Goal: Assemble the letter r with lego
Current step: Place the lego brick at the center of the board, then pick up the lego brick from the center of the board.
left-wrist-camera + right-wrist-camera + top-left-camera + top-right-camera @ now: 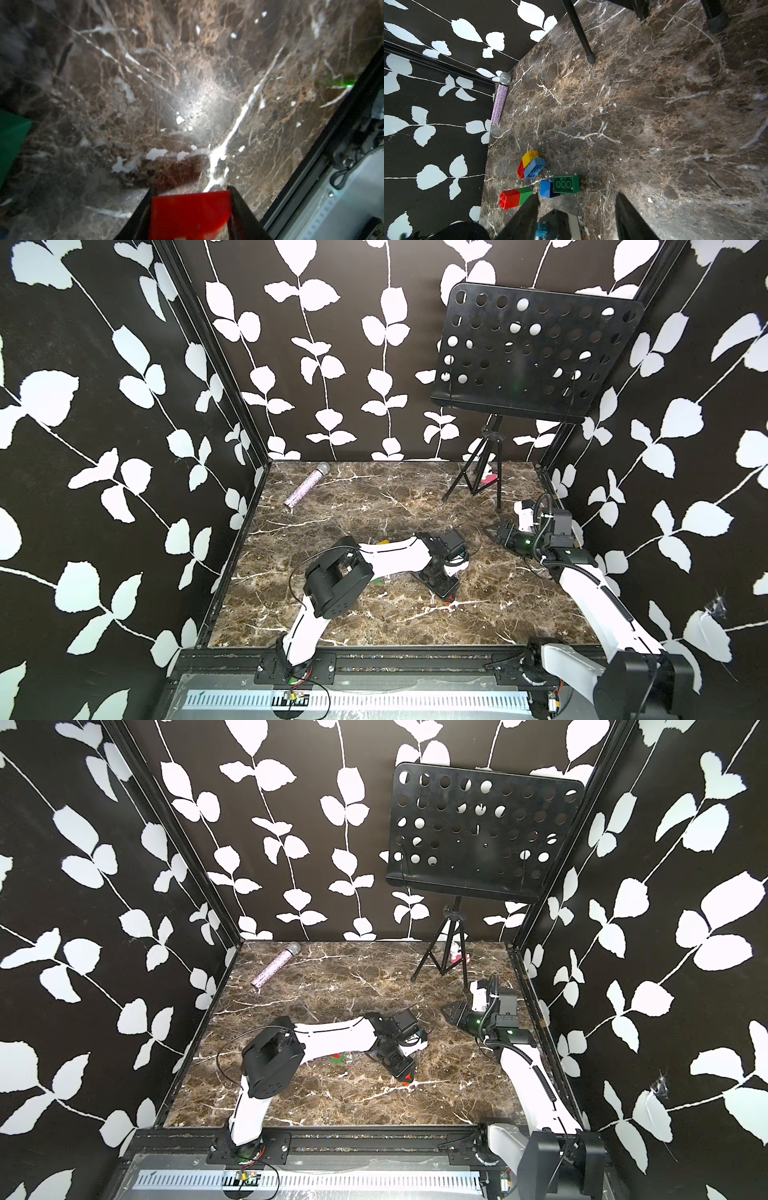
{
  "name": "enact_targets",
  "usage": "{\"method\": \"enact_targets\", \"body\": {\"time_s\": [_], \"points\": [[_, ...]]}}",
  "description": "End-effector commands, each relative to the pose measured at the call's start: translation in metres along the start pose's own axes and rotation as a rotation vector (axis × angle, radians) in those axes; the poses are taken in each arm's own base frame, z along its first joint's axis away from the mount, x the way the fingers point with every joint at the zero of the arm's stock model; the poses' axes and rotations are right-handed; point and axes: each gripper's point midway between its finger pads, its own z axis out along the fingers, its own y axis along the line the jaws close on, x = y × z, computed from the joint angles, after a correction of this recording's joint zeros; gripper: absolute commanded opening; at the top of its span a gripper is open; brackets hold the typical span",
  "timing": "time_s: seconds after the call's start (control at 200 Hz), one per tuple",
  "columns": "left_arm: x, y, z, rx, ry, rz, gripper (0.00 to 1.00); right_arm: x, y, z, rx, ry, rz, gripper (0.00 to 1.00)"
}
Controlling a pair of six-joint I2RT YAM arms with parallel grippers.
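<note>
Nearest the viewer ran the black aluminium front rail [415, 659], carrying both white arm bases. From it the left arm extended over the brown marble-patterned tabletop [374, 626]. The left gripper [190, 190] pointed down, clamped on a small red plastic brick [190, 214]. Whether that brick touched the surface could not be told.

Caution: the grip appeared to cover one end only. A sideways load during pressing would probably twist the brick out of the jaws.

Around and under the left forearm lay the loose bricks, mostly hidden in both top views. The right wrist view showed them:
- a red-and-light-green pair [515, 198], joined end to end;
- a blue brick [545, 188] touching a long dark green brick [566, 184];
- a touching cluster of a yellow brick [530, 156], a light blue brick [534, 168] and a second red brick [520, 169].

No letter shape had formed yet.

Caution: the forearm hung over these groups. Lowering or sweeping it would likely scatter them.

Further right, well apart from the bricks, hovered the right gripper [496, 531], jaws spread and empty. Just behind it stood the thin black tripod legs [478, 479] of a perforated black metal music stand [536, 352], obstructing any backward swing. A glittery purple microphone [306, 485] lay near the far left corner, clear of the work.
</note>
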Motion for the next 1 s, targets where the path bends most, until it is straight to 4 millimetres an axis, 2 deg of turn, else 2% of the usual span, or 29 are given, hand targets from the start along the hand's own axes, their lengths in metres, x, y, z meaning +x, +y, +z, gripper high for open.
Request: {"method": "enact_targets", "body": {"time_s": [0.0,0.025,0.095,0.14,0.17,0.185,0.25,0.33,0.4,0.465,0.565,0.62,0.69,0.755,0.81,0.86,0.995], "points": [[0.004,0.002,-0.006,-0.015,0.043,-0.028,0.60,-0.003,0.003,-0.003,-0.009,-0.024,-0.042,0.58],[0.003,0.002,-0.005,-0.017,0.040,-0.023,0.68,-0.002,0.002,-0.003,-0.008,-0.022,-0.042,0.58],[-0.001,0.003,-0.004,-0.018,0.021,-0.014,0.72,0.000,0.001,-0.002,-0.005,-0.019,-0.044,0.58],[-0.005,0.003,-0.005,-0.020,0.005,-0.006,0.82,0.001,0.000,-0.002,-0.004,-0.014,-0.049,0.58],[-0.007,0.003,-0.007,-0.025,-0.009,-0.001,0.96,0.002,-0.001,-0.001,-0.003,-0.009,-0.052,0.58],[-0.009,0.004,-0.009,-0.028,-0.018,0.001,0.99,0.003,-0.001,-0.001,-0.001,-0.006,-0.054,0.58],[-0.019,0.001,-0.020,-0.036,-0.080,0.029,0.99,0.005,-0.002,0.000,0.000,0.005,-0.064,0.58],[-0.037,-0.001,-0.051,-0.077,-0.220,0.056,0.99,0.007,-0.004,0.002,0.012,0.021,-0.081,0.58],[-0.053,0.000,-0.094,-0.135,-0.408,0.077,0.99,0.013,0.000,0.008,0.007,0.065,-0.120,0.58],[-0.061,0.006,-0.137,-0.189,-0.586,0.061,0.99,0.026,0.011,0.020,0.004,0.135,-0.173,0.57],[-0.057,0.018,-0.194,-0.258,-0.803,0.023,0.99,0.055,0.025,0.047,0.049,0.272,-0.314,0.56],[-0.049,0.027,-0.215,-0.292,-0.870,-0.002,0.99,0.067,0.032,0.061,0.043,0.329,-0.364,0.55],[-0.040,0.043,-0.230,-0.293,-0.919,-0.070,0.99,0.077,0.042,0.076,0.004,0.374,-0.417,0.56],[-0.030,0.060,-0.237,-0.251,-0.949,-0.158,0.99,0.083,0.042,0.088,0.003,0.395,-0.467,0.59],[-0.022,0.071,-0.240,-0.206,-0.994,-0.208,0.99,0.085,0.034,0.096,0.047,0.407,-0.501,0.60],[-0.017,0.074,-0.244,-0.167,-1.057,-0.226,0.99,0.090,0.025,0.104,0.076,0.442,-0.509,0.60],[-0.002,0.082,-0.260,-0.144,-1.228,-0.274,0.99,0.105,0.020,0.121,0.108,0.515,-0.529,0.58]]}}
